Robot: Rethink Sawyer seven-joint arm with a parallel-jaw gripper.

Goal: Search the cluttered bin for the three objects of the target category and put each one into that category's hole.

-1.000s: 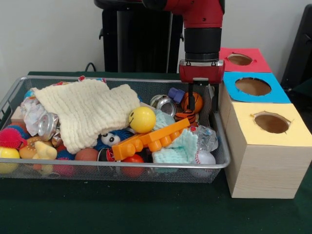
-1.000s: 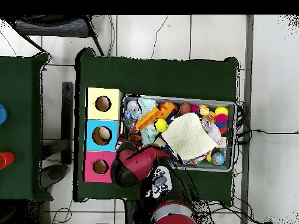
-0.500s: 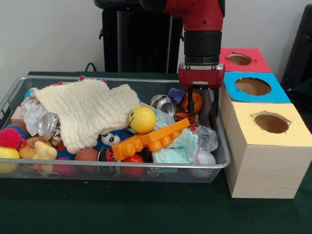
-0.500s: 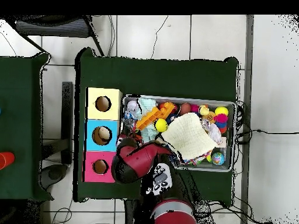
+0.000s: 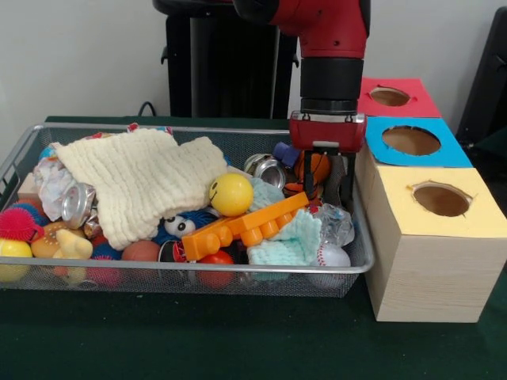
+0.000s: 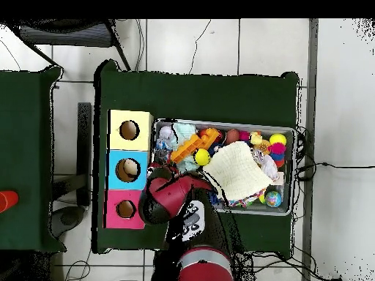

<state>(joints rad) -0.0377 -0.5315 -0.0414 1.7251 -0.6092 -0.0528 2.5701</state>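
The wire mesh bin (image 5: 158,267) is full of toys. It also shows in the overhead view (image 6: 291,170). A piece of clear, wrinkly plastic (image 5: 337,223) lies at the bin's right end, next to a baseball. My gripper (image 5: 328,190) hangs open over that end, fingers pointing down on either side of an orange ball, just above and behind the plastic. It holds nothing that I can see. The light-blue hole (image 5: 410,140) is right of the gripper, in the middle box. In the overhead view (image 6: 130,170) the arm hides the gripper. I see no other plastic pieces for certain.
A cream cloth (image 5: 139,180) covers the bin's left half. A yellow smiley ball (image 5: 230,194), an orange brick (image 5: 245,226), a mint cloth (image 5: 295,241) and silver cans (image 5: 266,169) lie near the gripper. The red-topped hole (image 5: 390,96) and yellow-topped hole (image 5: 440,199) flank the blue one.
My gripper has shifted slightly toward the front side of the bin's right end. The objects in the bin have not moved.
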